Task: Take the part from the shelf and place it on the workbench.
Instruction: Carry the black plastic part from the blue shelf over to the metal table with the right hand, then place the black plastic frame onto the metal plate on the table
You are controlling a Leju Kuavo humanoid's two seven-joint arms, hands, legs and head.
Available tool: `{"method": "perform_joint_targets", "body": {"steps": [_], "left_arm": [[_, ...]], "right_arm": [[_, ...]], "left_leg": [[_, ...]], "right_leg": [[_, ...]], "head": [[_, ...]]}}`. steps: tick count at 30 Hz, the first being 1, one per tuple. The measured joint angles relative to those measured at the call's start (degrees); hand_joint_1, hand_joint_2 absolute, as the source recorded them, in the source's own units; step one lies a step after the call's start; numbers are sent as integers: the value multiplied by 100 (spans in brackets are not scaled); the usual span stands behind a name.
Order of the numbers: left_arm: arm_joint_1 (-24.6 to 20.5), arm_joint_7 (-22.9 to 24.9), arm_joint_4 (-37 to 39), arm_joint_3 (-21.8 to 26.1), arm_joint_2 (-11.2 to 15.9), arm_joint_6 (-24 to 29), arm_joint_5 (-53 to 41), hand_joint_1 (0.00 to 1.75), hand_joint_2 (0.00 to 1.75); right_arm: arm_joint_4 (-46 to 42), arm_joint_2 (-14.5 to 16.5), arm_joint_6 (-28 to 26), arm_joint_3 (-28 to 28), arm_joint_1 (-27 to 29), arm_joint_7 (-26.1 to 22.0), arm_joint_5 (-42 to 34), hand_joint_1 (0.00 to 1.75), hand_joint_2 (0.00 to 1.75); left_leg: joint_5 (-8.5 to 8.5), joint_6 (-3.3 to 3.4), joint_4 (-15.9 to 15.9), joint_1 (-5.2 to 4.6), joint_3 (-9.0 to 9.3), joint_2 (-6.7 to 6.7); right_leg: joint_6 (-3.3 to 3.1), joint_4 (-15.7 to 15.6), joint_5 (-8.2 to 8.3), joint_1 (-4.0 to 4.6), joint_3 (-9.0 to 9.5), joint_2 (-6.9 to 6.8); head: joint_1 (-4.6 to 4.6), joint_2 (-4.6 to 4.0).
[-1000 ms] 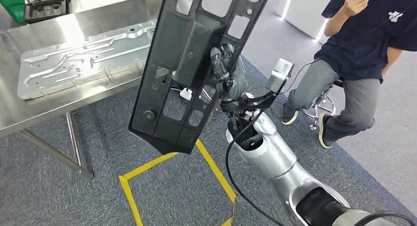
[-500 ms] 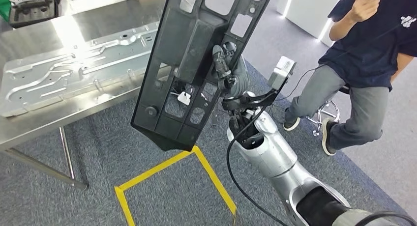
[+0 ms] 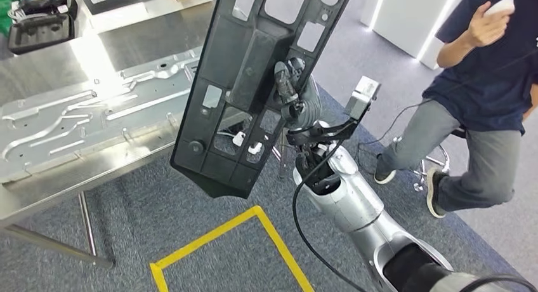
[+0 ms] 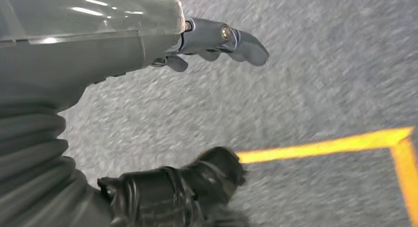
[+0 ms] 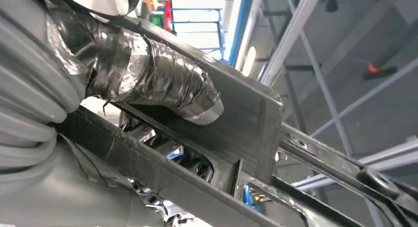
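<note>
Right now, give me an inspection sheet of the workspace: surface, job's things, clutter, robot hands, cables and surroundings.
Surface: steel workbench, shiny, at the left of the head view.
Job's things: black plastic part, a long frame with cut-outs, held up off the bench, tilted.
Clutter: embossed metal panel lying flat on the bench; black tray at its far corner.
Robot hands: right robot hand grips the part, taped thumb pressed on a rib; left robot hand hangs over the carpet, holding nothing.
Cables: black cable looping along the right arm.
Surroundings: grey carpet with yellow floor tape; a person seated at the right.
</note>
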Motion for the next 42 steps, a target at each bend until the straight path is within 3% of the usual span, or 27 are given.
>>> {"method": "perform_joint_targets", "body": {"steps": [2, 4, 6, 7, 8, 10, 12, 13, 14, 16, 18, 20, 22, 23, 24, 26, 27, 28, 29, 32, 34, 36, 37, 38, 40, 42], "left_arm": [[-34, 0, 0, 8, 5, 3, 6, 0, 175], [-47, 1, 0, 19, 10, 8, 9, 0, 175], [-22, 9, 0, 23, 7, 11, 11, 0, 175], [-6, 14, 0, 23, 3, 13, 12, 0, 175], [5, 18, 0, 23, -2, 14, 12, 0, 175], [11, 22, 4, 24, -9, 16, 11, 0, 175], [-5, 26, 11, 24, -9, 26, 11, 0, 175], [-18, 28, 13, 24, -9, 33, 11, 0, 175], [-28, 29, 13, 23, -5, 39, 10, 0, 175], [-44, 32, 13, 23, 1, 47, 7, 0, 175], [-61, 36, 13, 23, 4, 51, 7, 0, 175], [-59, 50, 13, 23, 1, 52, 9, 0, 175], [-37, 71, 13, 23, -5, 52, 8, 0, 175], [-29, 79, 13, 23, -7, 52, 7, 0, 175], [-24, 83, 13, 23, -7, 52, 7, 0, 175], [-23, 93, 15, 24, -3, 77, 20, 0, 175], [-27, 110, 16, 25, -4, 107, 33, 0, 175], [-51, 145, 17, 25, -10, 160, 47, 0, 175], [-96, 203, 17, 26, -28, 229, 62, 0, 175], [-294, 376, 14, 27, -135, 404, 70, 0, 175], [-374, 404, 13, 31, -184, 428, 70, 0, 175], [-401, 407, 13, 34, -218, 427, 80, 0, 175], [-396, 409, 13, 34, -232, 427, 89, 0, 175], [-387, 412, 14, 34, -245, 426, 99, 0, 175], [-370, 419, 15, 36, -272, 426, 112, 0, 175], [-378, 423, 15, 36, -299, 425, 118, 0, 175]], "right_arm": [[-1, 1, -3, -3, -20, -6, -2, 175, 175], [1, 0, -13, -3, -10, -7, -1, 175, 175], [4, -3, -35, -3, 25, -5, 1, 175, 175], [5, -3, -44, -3, 35, -5, 2, 175, 175], [6, -3, -49, -4, 39, -5, 3, 175, 175], [20, -5, -56, -7, 49, -5, 5, 175, 175], [38, -7, -64, -11, 73, 0, 11, 175, 175], [42, -8, -67, -13, 80, 3, 11, 175, 175], [39, -11, -67, -14, 80, 3, 11, 175, 175], [33, -17, -67, -18, 64, -4, 8, 175, 175], [33, -19, -66, -20, 59, -2, 16, 175, 175], [43, -19, -70, -20, 68, 13, 45, 175, 175], [50, -19, -75, -20, 73, 24, 85, 175, 175], [51, -19, -75, -20, 73, 26, 99, 175, 175], [51, -19, -76, -20, 73, 28, 105, 175, 175], [61, -20, -72, -19, 66, 45, 107, 175, 175], [66, -20, -67, -18, 56, 62, 108, 175, 175], [75, -20, -61, -17, 44, 87, 112, 175, 175], [89, -17, -55, -15, 24, 108, 123, 175, 175], [133, -8, -58, -7, -64, 133, 200, 175, 175], [160, 3, -62, 11, -132, 131, 226, 175, 175], [188, 12, -72, 26, -144, 128, 227, 175, 175], [207, 12, -77, 27, -134, 128, 228, 175, 175], [225, 12, -82, 29, -128, 128, 228, 175, 175], [253, 12, -84, 30, -133, 128, 228, 175, 175], [268, 17, -81, 36, -143, 130, 228, 175, 175]], "left_leg": [[-64, -19, -92, 40, 186, 5], [-181, -37, -106, 61, 302, 0], [-331, -72, -96, 93, 451, -13], [-425, -98, -81, 117, 550, -21], [-525, -128, -56, 142, 651, -27], [-766, -215, 52, 183, 804, -39], [-969, -303, 155, 188, 848, -52], [-1017, -328, 205, 187, 870, -53], [-1021, -347, 240, 183, 848, -51], [-914, -390, 558, 193, 697, -11], [-905, -456, 1155, 217, 288, 36], [-1196, -502, 1651, 237, -172, 61], [-1456, -507, 1680, 243, -450, 74], [-1408, -489, 1495, 243, -498, 78], [-1184, -454, 1198, 240, -499, 79], [-343, -361, 535, 201, -468, 75], [-8, -320, 330, 169, -448, 74], [186, -288, 233, 135, -441, 65], [192, -269, 222, 107, -433, 52], [133, -212, 111, 147, -303, -40], [95, -159, 69, 161, -231, -110], [51, -122, 83, 154, -206, -190], [26, -118, 98, 151, -195, -240], [-3, -124, 123, 149, -185, -297], [-72, -147, 203, 152, -174, -422], [-127, -189, 296, 154, -211, -548]], "right_leg": [[56, 505, -11, -15, -317, -5], [131, 1063, -261, -45, -805, -6], [221, 1264, -583, -87, -1206, -10], [263, 1158, -616, -108, -1320, -14], [303, 945, -500, -130, -1381, -20], [356, 345, 254, -177, -1436, -48], [253, 66, 806, -178, -1452, -51], [166, 67, 819, -166, -1453, -48], [95, 85, 772, -169, -1421, -36], [27, 39, 706, -187, -1322, -36], [-10, -41, 630, -194, -1151, -37], [-17, -117, 529, -194, -957, -42], [-14, -160, 390, -191, -739, -37], [-11, -169, 310, -184, -620, -33], [-6, -175, 226, -175, -496, -31], [20, -176, 68, -160, -317, -21], [45, -176, 12, -157, -265, -11], [80, -190, -33, -156, -235, -6], [122, -204, -67, -153, -192, -19], [212, -88, -248, -159, -211, -56], [226, 543, -492, -148, -557, -60], [237, 1271, -650, -131, -1065, -58], [241, 1416, -586, -122, -1237, -56], [239, 1377, -418, -116, -1328, -50], [209, 778, 107, -112, -1246, 35], [157, 197, 399, -127, -1063, 261]], "head": [[2, 1], [9, 0], [12, -1], [12, -1], [12, -1], [10, -1], [6, 0], [1, 0], [2, 0], [-1, 0], [-8, 0], [-15, -1], [-16, -1], [-17, -1], [-17, -1], [-9, -1], [-14, -1], [-14, 0], [-18, 0], [-9, 0], [9, -1], [14, -1], [14, -1], [13, -1], [14, -1], [-1, 0]]}}
